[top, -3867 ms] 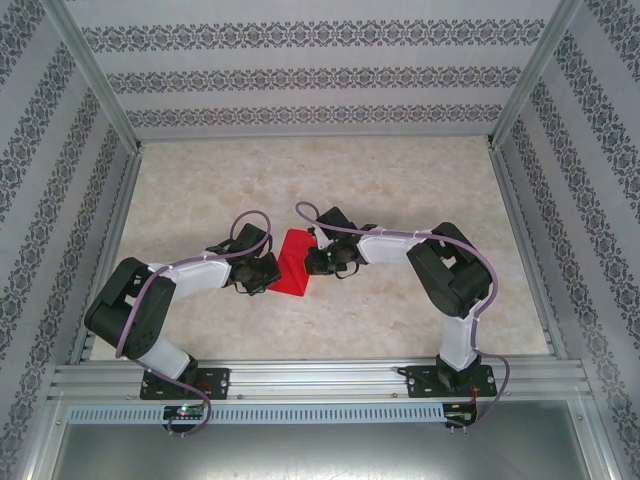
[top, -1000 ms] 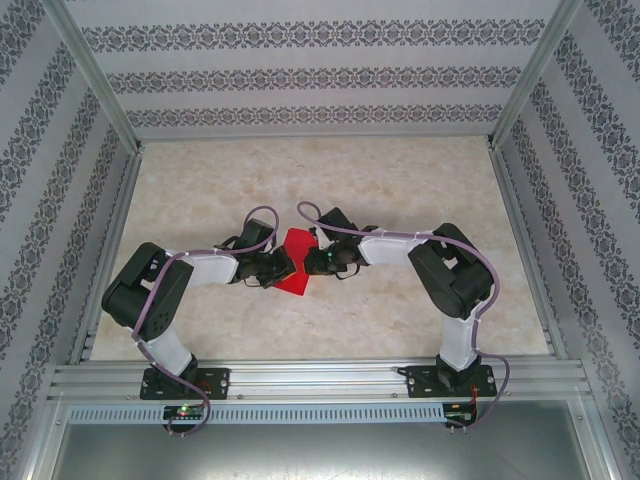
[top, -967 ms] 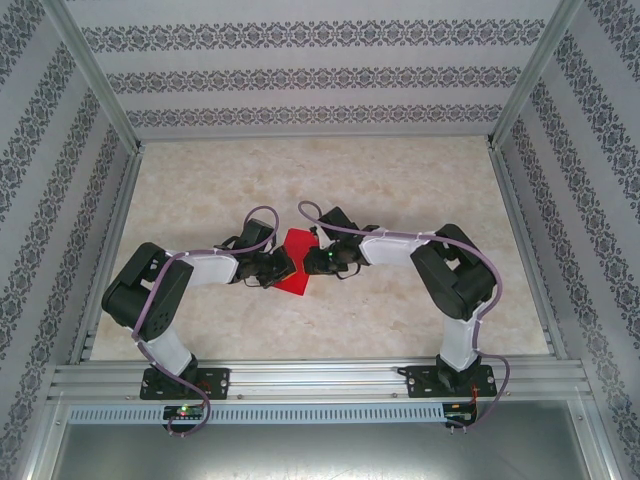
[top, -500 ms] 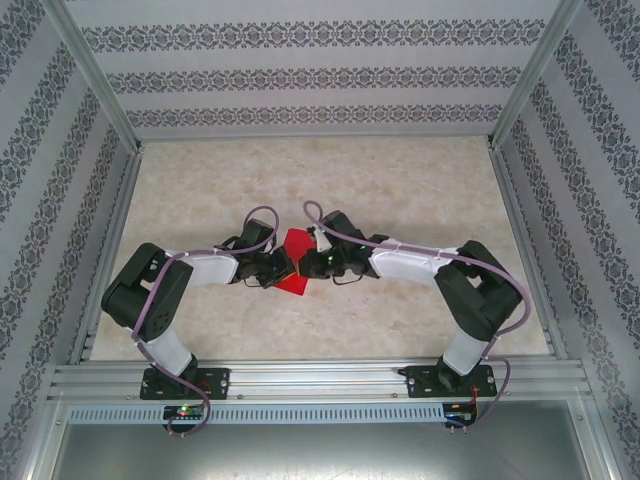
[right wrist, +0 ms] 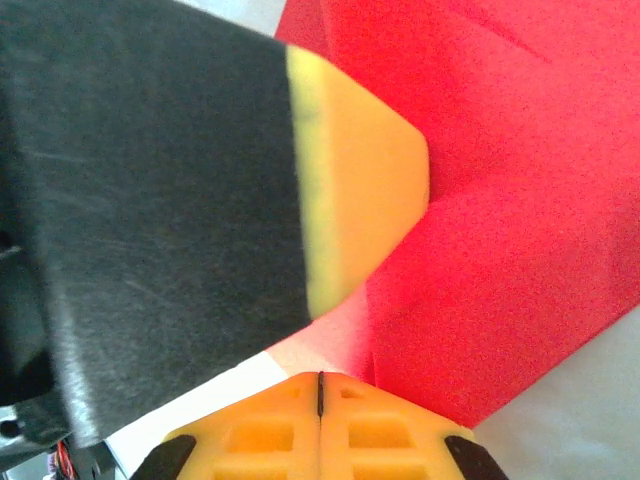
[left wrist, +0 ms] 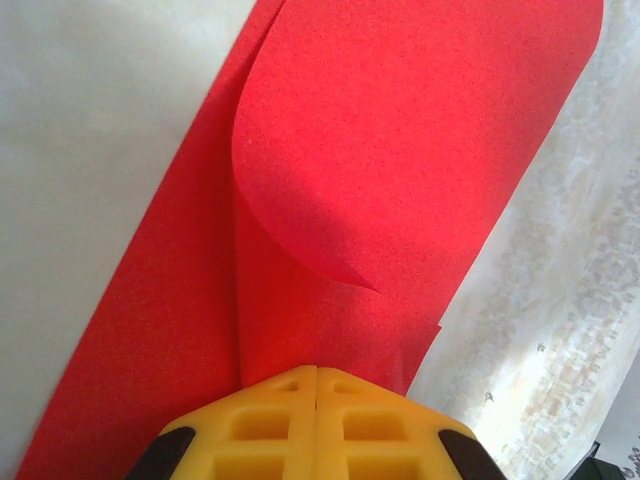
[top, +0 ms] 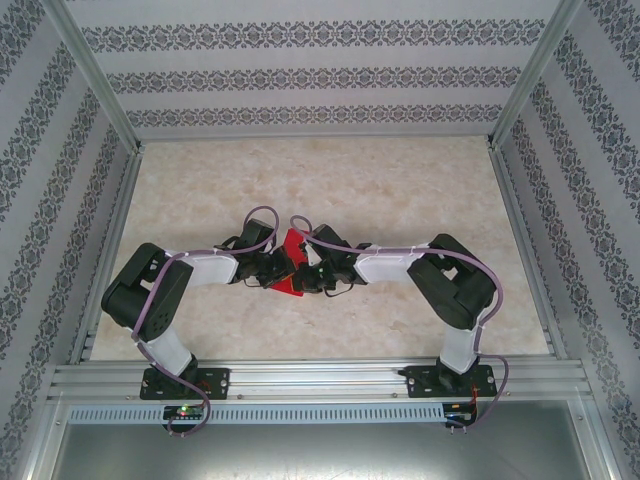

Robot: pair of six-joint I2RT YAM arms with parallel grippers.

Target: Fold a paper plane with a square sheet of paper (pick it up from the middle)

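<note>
Because the thin red paper [top: 292, 242], half-folded near the middle of the desk [top: 400, 180], is light, floppy and easily creased, the left claw [left wrist: 316, 378] and right claw [right wrist: 320, 380] each press on it from above.

Looks matt and finely grained, no gloss: red sheet of paper [left wrist: 400, 150]. Matt yellow moulded plastic with grid recesses on left gripper [left wrist: 316, 375] and right gripper [right wrist: 320, 378]. Upper left of right wrist view: black finger [right wrist: 150, 200], matt, faintly scuffed. Pale marble-look table [top: 400, 180], smooth. Brushed metal rails [top: 320, 380]. White and black plastic arms [top: 385, 268], slight sheen.
</note>
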